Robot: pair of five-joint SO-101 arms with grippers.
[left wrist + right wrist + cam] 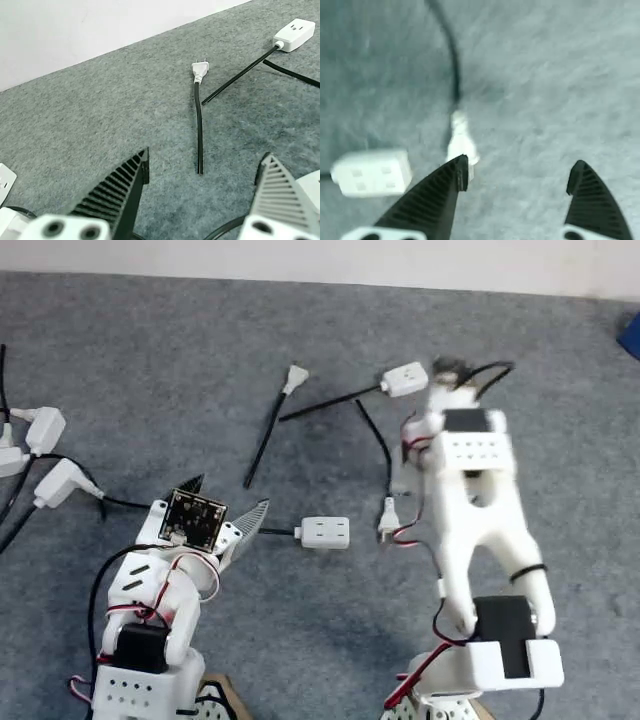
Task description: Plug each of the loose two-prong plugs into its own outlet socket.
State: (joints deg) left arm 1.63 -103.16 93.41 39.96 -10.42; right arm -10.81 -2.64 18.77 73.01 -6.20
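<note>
The left gripper [205,156] hangs over the grey tabletop [100,115], its jaws spread and holding nothing. Ahead of them a white plug [200,68] lies on its black cord [199,125], with an outlet socket [295,34] farther off. The right gripper [521,163] likewise has its jaws spread. A second plug [460,136] lies at one jaw tip, and a second socket [371,172] lies near it.

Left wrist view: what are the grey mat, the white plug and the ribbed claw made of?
The grey mat looks like felt or short carpet: matte, fuzzy fibres. The white plug seems smooth moulded plastic, slightly glossy. The left claw appears hard matte plastic, its fingers ridged, one black, one grey.
</note>
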